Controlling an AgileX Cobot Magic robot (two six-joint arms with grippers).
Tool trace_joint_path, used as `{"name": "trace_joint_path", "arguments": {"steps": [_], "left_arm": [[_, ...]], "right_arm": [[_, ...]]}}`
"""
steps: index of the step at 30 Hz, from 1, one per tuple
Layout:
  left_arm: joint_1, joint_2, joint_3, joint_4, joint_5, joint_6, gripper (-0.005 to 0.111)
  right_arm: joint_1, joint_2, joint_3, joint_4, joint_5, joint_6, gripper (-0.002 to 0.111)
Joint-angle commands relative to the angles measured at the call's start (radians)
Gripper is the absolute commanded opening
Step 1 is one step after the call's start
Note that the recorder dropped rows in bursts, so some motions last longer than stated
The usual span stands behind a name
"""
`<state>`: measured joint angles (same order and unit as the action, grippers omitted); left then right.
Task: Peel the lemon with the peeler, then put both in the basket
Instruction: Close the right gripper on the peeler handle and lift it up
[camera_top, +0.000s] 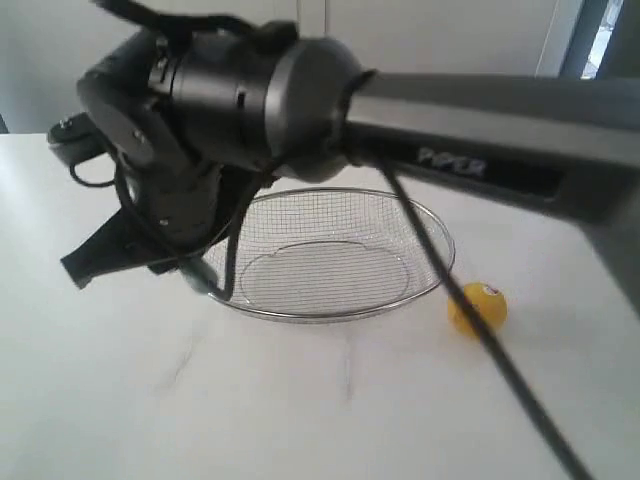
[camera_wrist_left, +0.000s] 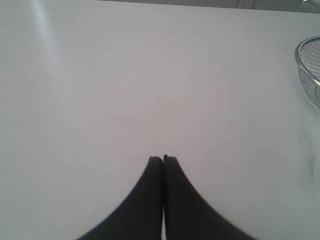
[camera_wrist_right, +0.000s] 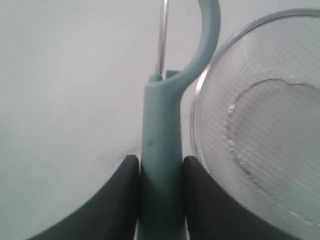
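The peeler (camera_wrist_right: 160, 145) has a pale teal handle, a curved teal head and a thin metal blade (camera_wrist_right: 162, 35). My right gripper (camera_wrist_right: 160, 160) is shut on its handle, one black finger pressed on each side. In the exterior view a bit of that teal handle (camera_top: 196, 278) shows under the right arm's wrist (camera_top: 170, 200), just off the left rim of the wire basket (camera_top: 330, 315). The lemon (camera_top: 477, 306), yellow with a red-and-white sticker, lies on the table to the right of the basket. My left gripper (camera_wrist_left: 163, 159) is shut and empty above bare table.
The right arm's big black body (camera_top: 260, 90) crosses the exterior view from right to left and hides the basket's far left side. A black cable (camera_top: 500, 360) runs down past the lemon. The basket's rim (camera_wrist_left: 302, 62) shows at the edge of the left wrist view.
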<state>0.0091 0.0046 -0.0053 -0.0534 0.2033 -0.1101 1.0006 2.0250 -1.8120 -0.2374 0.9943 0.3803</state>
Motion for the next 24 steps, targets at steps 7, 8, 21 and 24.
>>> {"name": "trace_joint_path", "arguments": {"steps": [7,8,21,24], "left_arm": [[-0.005,-0.005,0.005,0.001,-0.001,0.003,0.000],[-0.005,-0.005,0.005,0.001,-0.001,0.003,0.000],[-0.005,-0.005,0.005,0.001,-0.001,0.003,0.000],[-0.005,-0.005,0.005,0.001,-0.001,0.003,0.000]], "right_arm": [[-0.158,-0.412,0.212,-0.141,0.158,-0.089,0.000],[-0.174,-0.447,0.241,-0.141,0.158,-0.084,0.000],[-0.279,-0.931,0.688,-0.154,0.118,0.049,0.000],[-0.279,-1.007,0.752,-0.182,0.118,0.083,0.000]]}}
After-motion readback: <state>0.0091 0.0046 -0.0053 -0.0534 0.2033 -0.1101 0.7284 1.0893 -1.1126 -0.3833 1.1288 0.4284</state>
